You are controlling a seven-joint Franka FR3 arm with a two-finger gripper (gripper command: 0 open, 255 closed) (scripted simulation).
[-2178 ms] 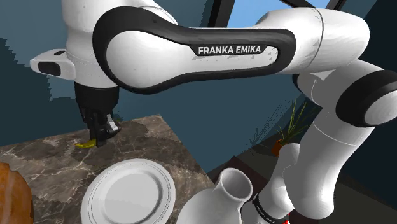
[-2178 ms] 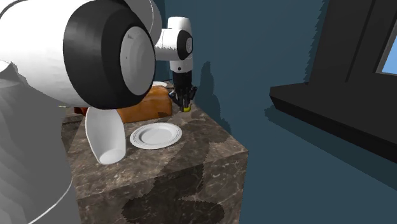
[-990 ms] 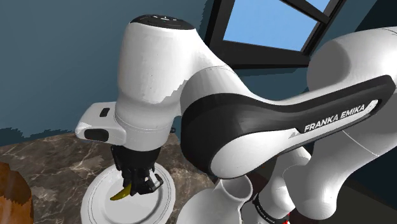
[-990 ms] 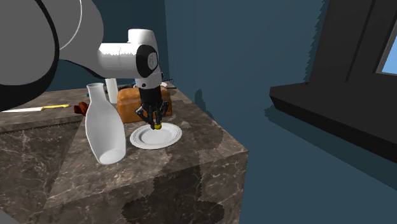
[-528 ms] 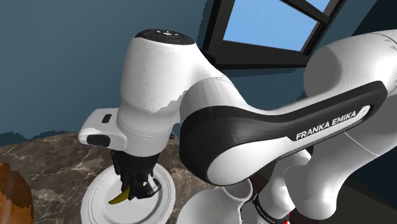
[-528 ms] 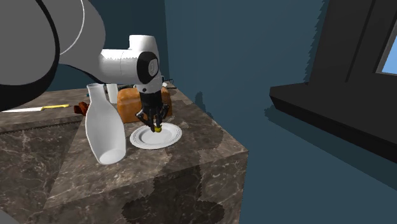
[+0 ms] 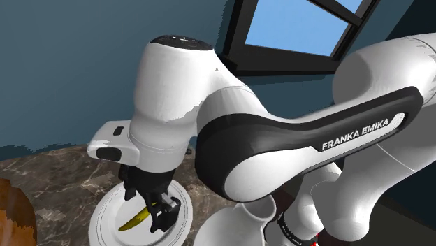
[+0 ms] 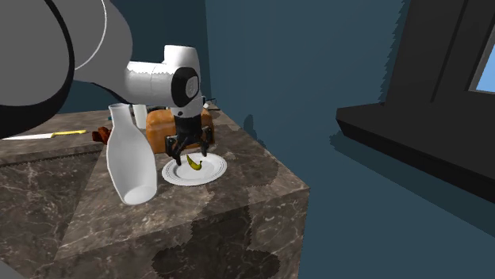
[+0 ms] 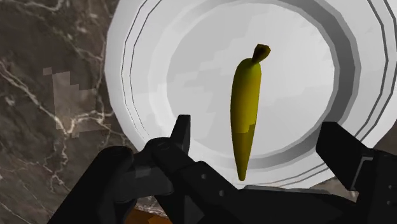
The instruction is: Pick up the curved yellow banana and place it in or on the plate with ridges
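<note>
Jaws: your gripper (image 9: 259,133) is spread wide, its 2 black fingers standing well apart and clasping nothing.
Contact: neither finger touches the banana (image 9: 248,108); in the wrist view you see bare white plate on both sides of it.
Banana: yellow and curved, it lies flat in the well of the plate (image 9: 159,63), lengthwise between the 2 fingers, its brown stem end pointing away from the gripper.
Plate: white with ringed ridges, it sits on the marble counter (image 8: 238,206), near a tall white vase (image 8: 131,162).
Gripper height: in the second exterior view you see it just above the plate, fingertips either side of the banana.
Hidden: in the shoulder view the arm covers part of the plate, and 1 finger hides the banana's upper end.
Cut off: the gripper's body covers the plate's near rim in the wrist view.
</note>
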